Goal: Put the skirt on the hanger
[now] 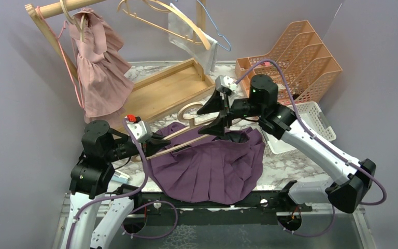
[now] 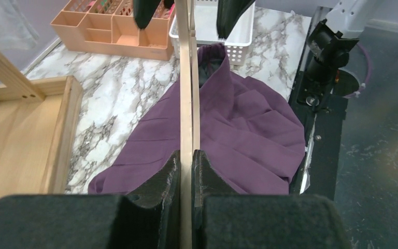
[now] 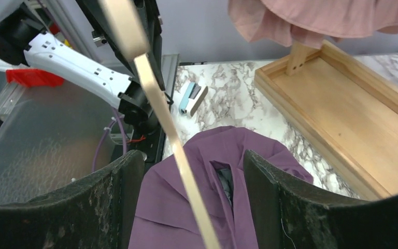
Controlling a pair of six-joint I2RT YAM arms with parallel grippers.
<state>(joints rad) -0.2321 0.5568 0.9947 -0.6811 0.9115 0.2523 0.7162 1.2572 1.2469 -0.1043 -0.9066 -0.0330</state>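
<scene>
- Jaws of the left gripper [image 2: 186, 161] are pressed together on one end of the pale wooden clothes hanger [image 2: 186, 98]. They pinch it edge-on, so the bar runs straight out from the wrist. Judgement: this grip steadies the hanger as a fixed rail while the other arm works.
- The hanger is held high over the white marbled worktop [image 2: 124, 93], reaching from the left arm toward the right. Its hook points to the far side.
- The purple pleated skirt [image 1: 212, 166] lies spread on the worktop near the arm bases, under and beside the hanger and not yet on it. The hem fans toward the near edge and the waistband gapes open at the far right end.
- Jaws of the right gripper [image 1: 218, 114] stand spread, one finger either side of the hanger's middle, beside its hook, directly above the open waistband. There is a clear gap on both sides and nothing is held. Judgement: it is closing to take the hanger beside its hook.
- Beyond these are a shallow wooden tray [image 1: 171, 88], a white perforated basket [image 1: 311, 116] and an orange slotted file organiser [image 1: 300, 57].
- Farthest back, a dusty-pink dress [image 1: 98, 67] hangs from a wooden rail, with spare hangers beside it.
</scene>
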